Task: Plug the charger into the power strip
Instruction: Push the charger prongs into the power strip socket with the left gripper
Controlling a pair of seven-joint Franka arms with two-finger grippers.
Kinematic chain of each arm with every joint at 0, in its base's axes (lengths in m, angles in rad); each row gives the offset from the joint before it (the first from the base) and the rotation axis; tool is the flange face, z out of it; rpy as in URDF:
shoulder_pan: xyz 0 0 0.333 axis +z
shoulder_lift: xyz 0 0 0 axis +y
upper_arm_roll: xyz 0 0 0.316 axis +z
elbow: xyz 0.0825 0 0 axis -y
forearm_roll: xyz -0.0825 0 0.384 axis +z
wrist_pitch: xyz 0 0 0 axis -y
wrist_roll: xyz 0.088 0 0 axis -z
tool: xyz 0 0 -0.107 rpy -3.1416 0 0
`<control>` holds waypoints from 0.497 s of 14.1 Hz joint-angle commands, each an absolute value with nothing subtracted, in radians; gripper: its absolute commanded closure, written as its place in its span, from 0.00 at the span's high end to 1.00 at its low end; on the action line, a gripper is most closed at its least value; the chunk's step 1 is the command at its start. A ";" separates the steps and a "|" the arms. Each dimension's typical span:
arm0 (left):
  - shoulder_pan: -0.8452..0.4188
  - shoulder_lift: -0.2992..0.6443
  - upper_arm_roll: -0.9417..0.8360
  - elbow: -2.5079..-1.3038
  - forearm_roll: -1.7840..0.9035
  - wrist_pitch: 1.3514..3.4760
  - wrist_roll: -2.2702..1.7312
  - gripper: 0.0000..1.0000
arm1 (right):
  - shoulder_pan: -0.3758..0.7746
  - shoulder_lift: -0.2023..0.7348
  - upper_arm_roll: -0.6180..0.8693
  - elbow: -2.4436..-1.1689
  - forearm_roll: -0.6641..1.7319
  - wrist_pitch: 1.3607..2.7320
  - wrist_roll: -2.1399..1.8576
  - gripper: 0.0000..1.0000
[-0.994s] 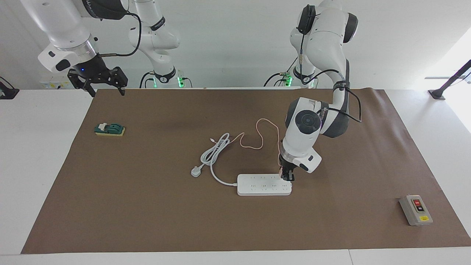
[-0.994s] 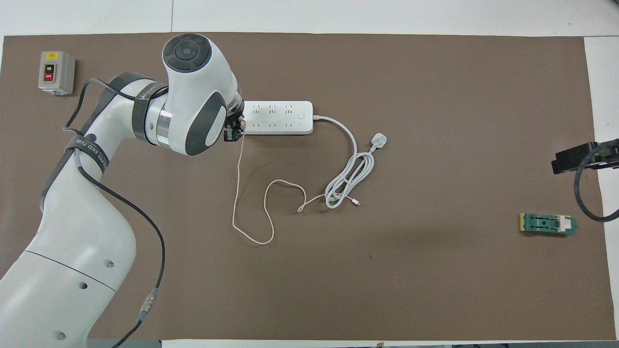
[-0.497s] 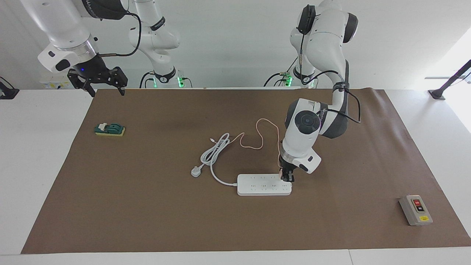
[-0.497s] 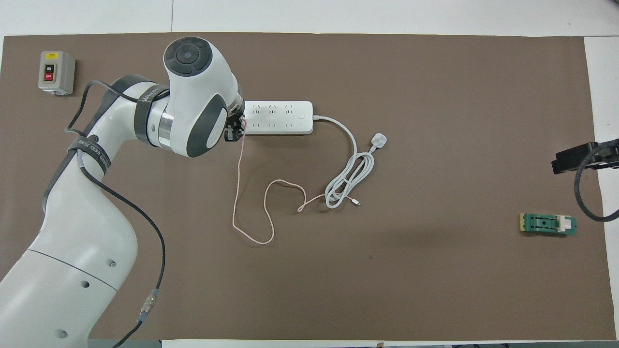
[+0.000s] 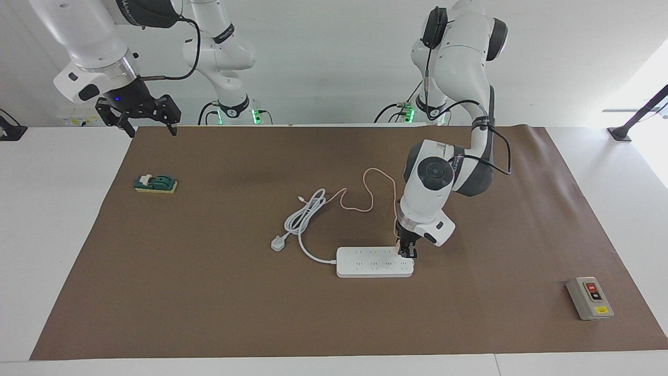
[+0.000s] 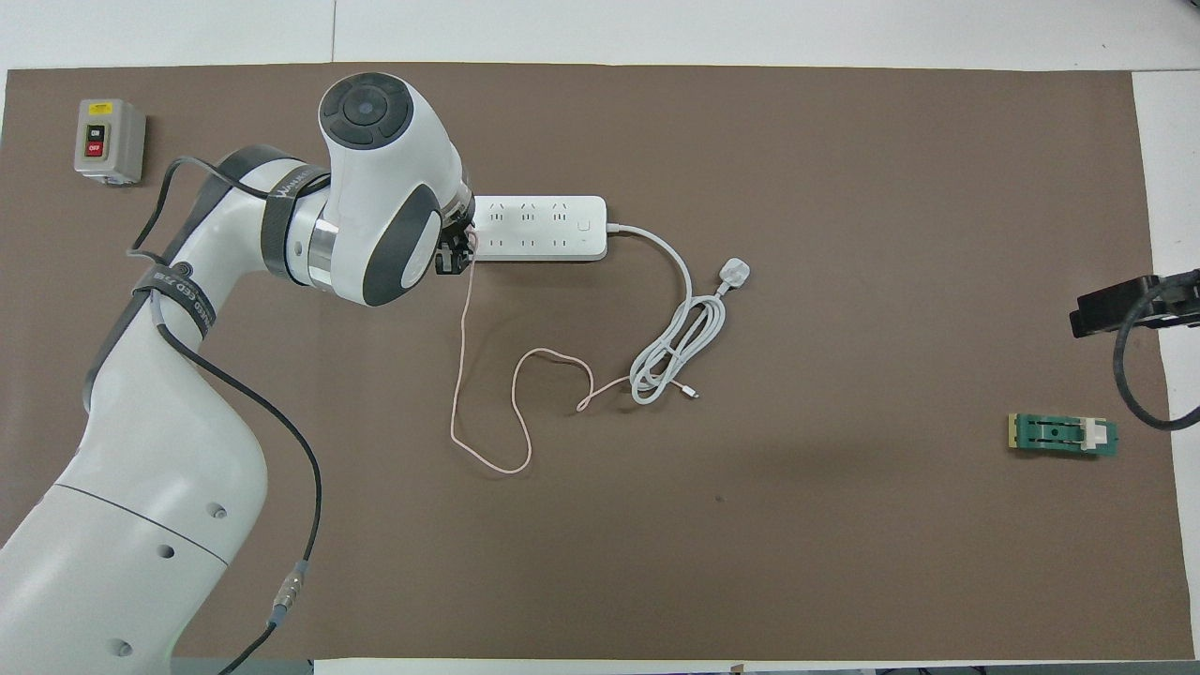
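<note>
The white power strip (image 5: 373, 262) lies flat on the brown mat, also in the overhead view (image 6: 539, 228). My left gripper (image 5: 407, 252) points down at the strip's end toward the left arm's end of the table, touching or just above its outlets. It is shut on the charger, whose body is mostly hidden between the fingers. The charger's thin pink cable (image 5: 368, 190) runs from the gripper and loops over the mat toward the robots (image 6: 487, 412). My right gripper (image 5: 147, 125) is open and empty, waiting in the air over the middle of the mat's edge at the right arm's end.
The strip's thick white cord with its three-pin plug (image 5: 277, 244) lies coiled beside the strip. A grey switch box (image 5: 589, 297) sits at the left arm's end. A green and yellow block (image 5: 155, 184) sits at the right arm's end.
The left arm's wrist has shifted very slightly; its gripper stays at the strip's end. The right arm has not moved.
</note>
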State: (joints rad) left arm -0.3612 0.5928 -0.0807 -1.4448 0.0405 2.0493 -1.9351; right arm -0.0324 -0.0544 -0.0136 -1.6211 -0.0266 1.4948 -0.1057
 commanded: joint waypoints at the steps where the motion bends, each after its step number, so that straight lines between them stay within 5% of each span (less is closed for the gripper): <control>1: -0.385 0.613 -0.071 -1.480 0.063 2.111 -1.967 0.00 | -0.046 -0.075 -0.008 -1.644 -0.021 1.508 -0.106 1.00; 7: -0.384 0.627 -0.072 -1.471 0.109 2.126 -1.994 0.00 | -0.046 -0.075 -0.008 -1.643 -0.021 1.509 -0.098 1.00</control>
